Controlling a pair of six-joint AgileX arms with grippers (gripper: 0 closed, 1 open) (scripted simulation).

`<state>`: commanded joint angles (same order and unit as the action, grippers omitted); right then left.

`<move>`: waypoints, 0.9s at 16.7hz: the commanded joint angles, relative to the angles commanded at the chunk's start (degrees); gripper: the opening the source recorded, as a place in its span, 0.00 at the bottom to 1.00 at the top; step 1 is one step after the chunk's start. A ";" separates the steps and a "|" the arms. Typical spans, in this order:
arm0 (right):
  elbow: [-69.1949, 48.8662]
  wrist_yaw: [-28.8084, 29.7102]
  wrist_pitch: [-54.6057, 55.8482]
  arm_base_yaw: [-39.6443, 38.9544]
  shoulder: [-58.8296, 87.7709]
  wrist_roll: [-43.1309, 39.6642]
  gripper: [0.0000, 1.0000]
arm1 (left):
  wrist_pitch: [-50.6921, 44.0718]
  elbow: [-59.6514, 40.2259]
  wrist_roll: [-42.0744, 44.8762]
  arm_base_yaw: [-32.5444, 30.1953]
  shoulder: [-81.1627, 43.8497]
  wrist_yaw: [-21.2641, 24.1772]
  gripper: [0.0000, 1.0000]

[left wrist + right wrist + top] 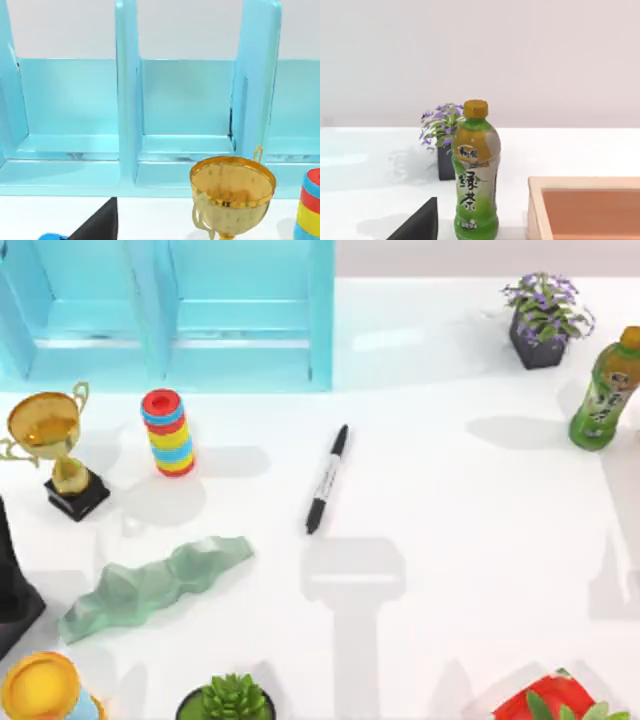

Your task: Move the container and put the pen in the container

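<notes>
The pen point(327, 480), slim and black with a pale label band, lies flat on the white table near the middle, its tip angled toward the back. The container is at the right edge of the right wrist view. A dark part of my left arm point(12, 580) stands at the table's left edge, in front of the gold trophy point(50, 435). The left wrist view has a dark wedge of that arm's gripper body point(97, 222) at its lower edge. A like wedge point(417, 222) sits in the right wrist view, facing the green bottle point(475, 175). Neither gripper is near the pen.
A turquoise shelf point(170, 310) spans the back left. Near it stand a ring stack point(168, 432) and a green rock-like piece point(155, 585). A yellow-rimmed cup point(40, 688) and succulent point(230, 700) line the front. A flower pot point(542, 320), bottle point(605, 390) and wooden box point(585, 207) are right.
</notes>
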<state>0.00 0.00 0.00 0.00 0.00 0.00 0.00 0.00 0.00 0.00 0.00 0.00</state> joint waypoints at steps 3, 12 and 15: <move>-0.54 0.02 -0.50 0.18 0.57 -0.23 1.00 | 0.00 0.00 0.00 0.00 0.00 0.00 1.00; -30.67 1.65 -23.16 9.50 32.34 -10.24 1.00 | 0.00 0.00 0.00 0.00 0.00 0.00 1.00; -46.21 1.78 -34.54 13.98 50.03 -14.41 1.00 | 0.00 0.00 0.00 0.00 0.00 0.00 1.00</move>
<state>-46.21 1.78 -34.54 13.98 50.03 -14.41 0.00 0.00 0.00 0.00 0.00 0.00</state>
